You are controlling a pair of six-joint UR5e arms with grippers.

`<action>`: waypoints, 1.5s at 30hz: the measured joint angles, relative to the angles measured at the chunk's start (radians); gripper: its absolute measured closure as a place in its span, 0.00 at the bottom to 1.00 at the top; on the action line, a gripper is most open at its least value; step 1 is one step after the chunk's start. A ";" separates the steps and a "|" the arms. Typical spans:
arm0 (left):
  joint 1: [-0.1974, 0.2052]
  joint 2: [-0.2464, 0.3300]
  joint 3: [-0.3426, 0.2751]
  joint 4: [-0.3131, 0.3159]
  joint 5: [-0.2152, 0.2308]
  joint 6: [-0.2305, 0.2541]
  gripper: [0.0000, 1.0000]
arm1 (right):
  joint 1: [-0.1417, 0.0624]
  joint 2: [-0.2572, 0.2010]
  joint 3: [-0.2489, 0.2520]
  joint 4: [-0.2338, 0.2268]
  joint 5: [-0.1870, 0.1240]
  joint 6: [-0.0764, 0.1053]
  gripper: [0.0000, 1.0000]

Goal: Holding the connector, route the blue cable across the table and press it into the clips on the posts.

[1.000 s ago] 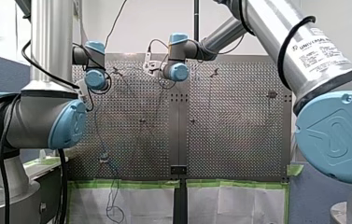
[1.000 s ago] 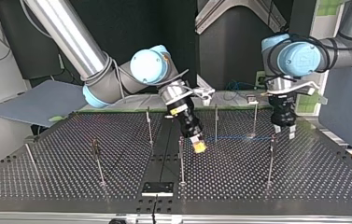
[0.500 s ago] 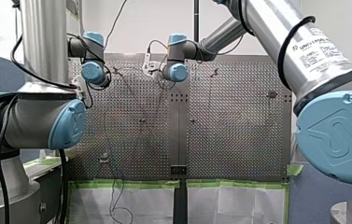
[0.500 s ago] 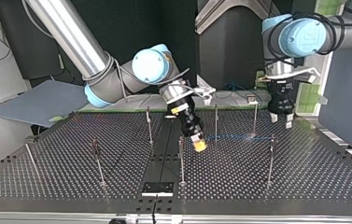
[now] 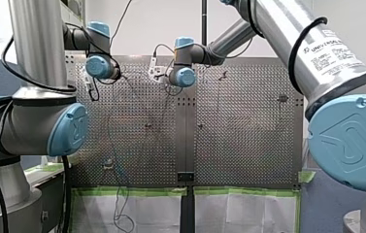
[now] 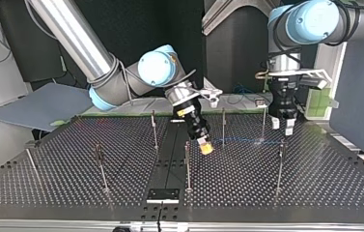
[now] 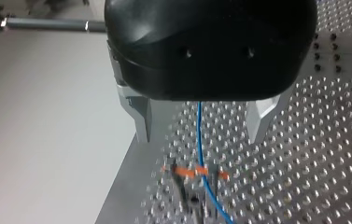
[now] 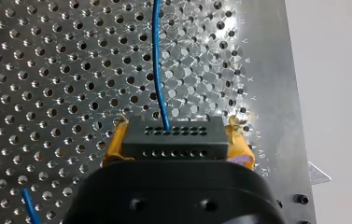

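My right gripper (image 6: 206, 147), with yellow pads, is shut on the black connector (image 8: 173, 136) low over the middle of the perforated table (image 6: 315, 183). The blue cable (image 8: 158, 60) leaves the connector and, as the cable (image 6: 240, 141) shows in the top view, runs level toward a clip post (image 6: 280, 159) at that view's right. My left gripper (image 6: 283, 123) hangs open above and behind that post. In the left wrist view its metal fingers (image 7: 142, 122) stand wide apart, with the cable (image 7: 199, 135) passing far below them into an orange-marked clip (image 7: 194, 173).
Several thin posts stand on the table, among them one (image 6: 155, 130) beside my right arm, one (image 6: 187, 166) in front of it and one (image 6: 101, 166) at the top view's left. A black plate (image 6: 162, 195) lies at the table's near edge.
My left gripper has risen from beside the clip post and drifted toward the top view's left, still open. My right gripper has barely moved with the connector.
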 joint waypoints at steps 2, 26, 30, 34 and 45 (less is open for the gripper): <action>-0.010 -0.008 0.001 0.009 0.011 0.017 0.00 | 0.000 0.001 0.000 0.001 0.000 0.000 1.00; -0.097 -0.148 0.085 0.112 -0.059 0.115 0.00 | -0.009 0.026 0.000 0.006 0.000 0.000 1.00; -0.105 -0.177 0.115 0.110 -0.085 0.131 0.00 | -0.009 0.027 0.000 0.005 0.000 0.000 1.00; -0.111 -0.196 0.145 0.105 -0.109 0.144 0.00 | -0.010 0.028 0.000 0.005 -0.001 0.001 1.00; -0.115 -0.205 0.185 0.104 -0.140 0.162 0.15 | -0.016 0.031 0.000 0.003 -0.003 0.001 1.00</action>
